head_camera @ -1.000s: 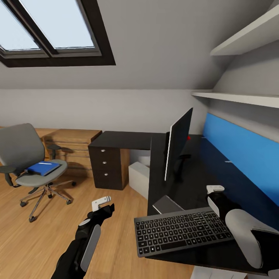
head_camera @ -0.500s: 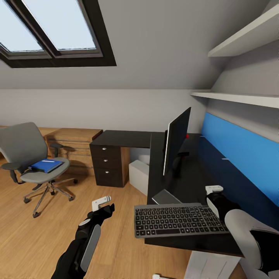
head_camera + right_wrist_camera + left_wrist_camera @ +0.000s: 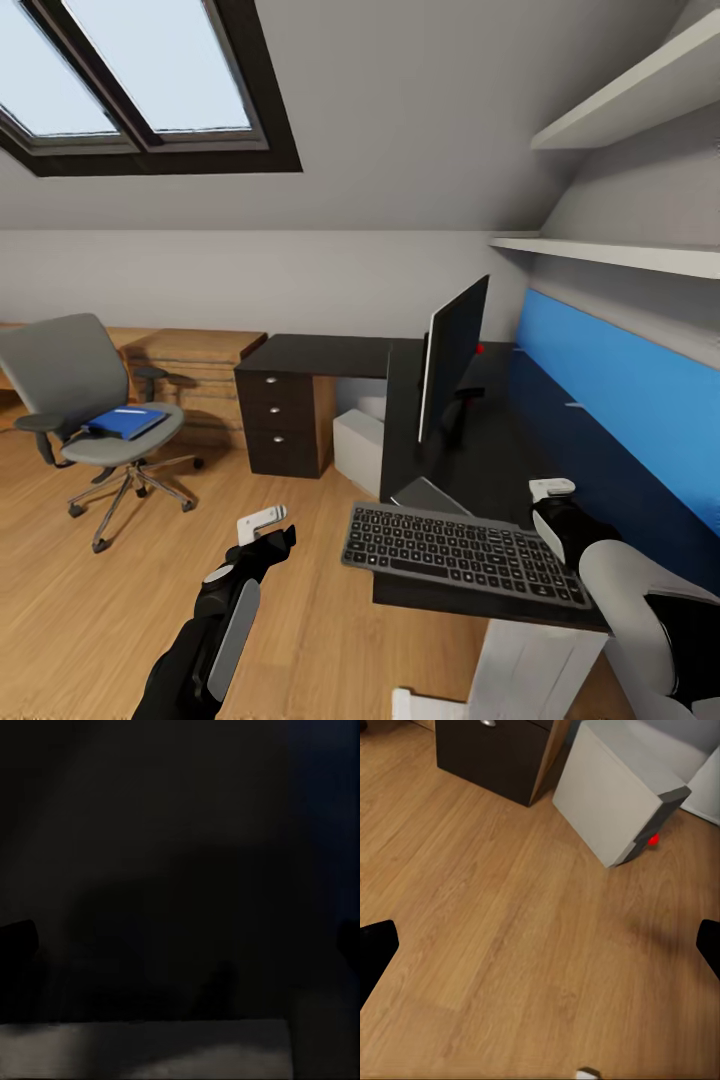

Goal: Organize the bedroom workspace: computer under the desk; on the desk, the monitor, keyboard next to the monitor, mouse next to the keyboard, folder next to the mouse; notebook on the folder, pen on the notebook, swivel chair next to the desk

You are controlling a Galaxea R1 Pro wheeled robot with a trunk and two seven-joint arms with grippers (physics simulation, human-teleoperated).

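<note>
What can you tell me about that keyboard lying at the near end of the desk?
The keyboard is slim, long and grey with rows of black keys, looking like plastic. It lies flat on the glossy black desk, at its near end, angled slightly, with its left edge reaching past the desk's edge. A thin grey notebook lies just behind it, before the monitor. The right end effector hovers beside the keyboard's right end; contact is unclear.

Black desk [image 3: 500,460], monitor [image 3: 452,352], keyboard [image 3: 462,553], perhaps notebook [image 3: 430,496]

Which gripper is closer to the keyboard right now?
Right. The right gripper hangs over the desk just beyond the keyboard's far right corner. The left gripper is over the floor, well off the keyboard's left end.
</note>
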